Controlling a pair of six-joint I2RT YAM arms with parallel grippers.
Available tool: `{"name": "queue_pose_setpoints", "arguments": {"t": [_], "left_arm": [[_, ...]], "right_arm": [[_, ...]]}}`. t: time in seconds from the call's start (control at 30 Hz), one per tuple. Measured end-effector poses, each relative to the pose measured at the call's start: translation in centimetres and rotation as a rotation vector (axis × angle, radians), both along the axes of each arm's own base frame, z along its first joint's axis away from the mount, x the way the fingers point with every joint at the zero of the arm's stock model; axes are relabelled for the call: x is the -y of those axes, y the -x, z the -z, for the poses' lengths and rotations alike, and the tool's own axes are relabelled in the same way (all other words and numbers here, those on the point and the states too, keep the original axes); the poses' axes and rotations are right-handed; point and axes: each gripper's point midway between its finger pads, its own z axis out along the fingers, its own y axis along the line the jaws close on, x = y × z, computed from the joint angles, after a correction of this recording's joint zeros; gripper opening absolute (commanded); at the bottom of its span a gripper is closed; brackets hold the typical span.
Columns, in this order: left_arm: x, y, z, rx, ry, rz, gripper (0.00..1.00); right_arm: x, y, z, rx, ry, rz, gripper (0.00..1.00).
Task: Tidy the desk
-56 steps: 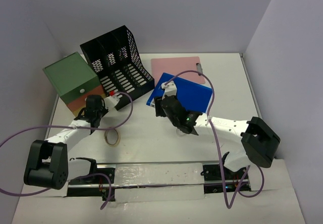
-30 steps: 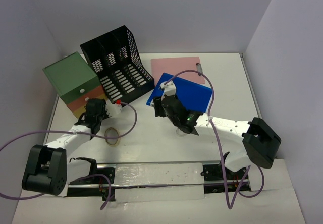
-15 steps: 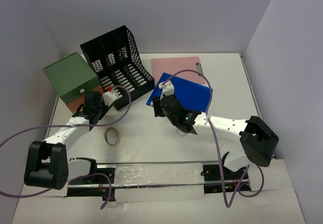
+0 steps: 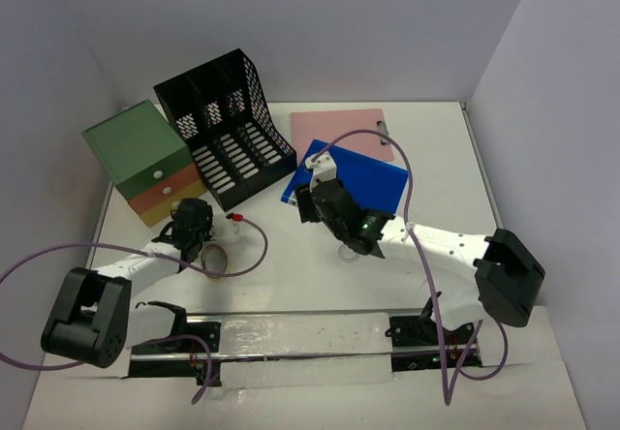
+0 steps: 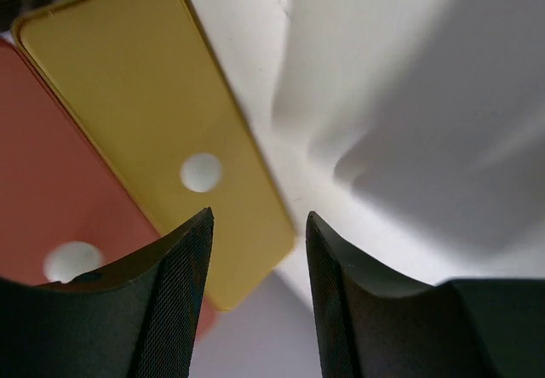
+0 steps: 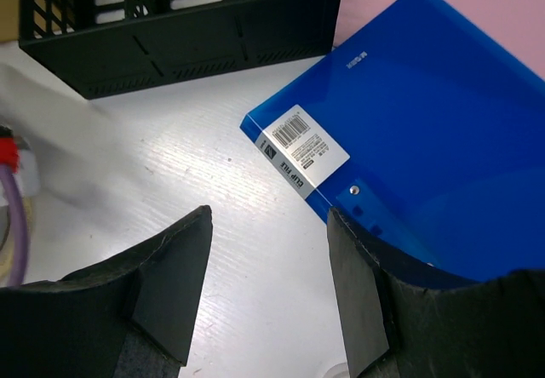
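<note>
The desk (image 4: 300, 280) is a white tabletop between pale walls. At its left stands a drawer box (image 4: 136, 149) with a green top, an orange drawer (image 5: 43, 174) and a yellow drawer (image 5: 153, 105). My left gripper (image 4: 186, 219) hovers low in front of the yellow drawer. In the left wrist view that gripper (image 5: 257, 218) is open and holds nothing. My right gripper (image 4: 308, 200) is open over bare desk by the near left corner of a blue clip file (image 6: 426, 140). It is empty in the right wrist view (image 6: 271, 216).
A black mesh file organizer (image 4: 228, 125) lies tipped at the back left. A pink clipboard (image 4: 341, 130) lies behind the blue clip file (image 4: 358, 183). A roll of tape (image 4: 217, 260) sits by the left arm. Purple cables loop over the desk.
My left gripper has turned and opened wider, and is still in front of the drawer box. The right arm has barely moved.
</note>
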Motion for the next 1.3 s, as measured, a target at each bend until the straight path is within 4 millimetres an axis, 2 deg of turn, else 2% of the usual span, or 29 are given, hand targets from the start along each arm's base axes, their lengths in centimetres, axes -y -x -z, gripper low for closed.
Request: {"name": "queue_pose_setpoints", "arguments": {"t": [0.13, 0.27, 0.4, 0.53, 0.63, 0.97, 1.3], "left_arm": [[0.4, -1.0, -1.3, -0.024, -0.170, 0.134, 0.55], [1.5, -1.9, -2.2, -0.052, -0.304, 0.261, 0.56], [2.0, -2.0, -1.1, -0.142, -0.405, 0.339, 0.57], [1.3, -1.5, 0.4, -0.270, -0.482, 0.344, 0.60], [0.9, -1.7, 0.4, -0.325, -0.515, 0.326, 0.61], [0.8, -2.5, -0.1, -0.309, -0.508, 0.294, 0.64], [0.0, -4.9, -1.1, -0.171, -0.558, 0.296, 0.63]], "right_arm": [[0.3, 0.1, -1.0, 0.029, 0.004, -0.015, 0.64], [0.4, 0.2, -0.9, 0.039, 0.036, -0.035, 0.64], [0.6, 0.1, -0.8, 0.049, 0.068, -0.047, 0.64], [0.6, -0.1, -0.6, 0.052, 0.087, -0.048, 0.64], [0.7, -0.2, -0.5, 0.052, 0.091, -0.044, 0.64], [0.5, -0.4, 0.3, 0.028, 0.097, -0.034, 0.64], [0.6, -0.5, 0.2, 0.028, 0.100, -0.025, 0.64]]}}
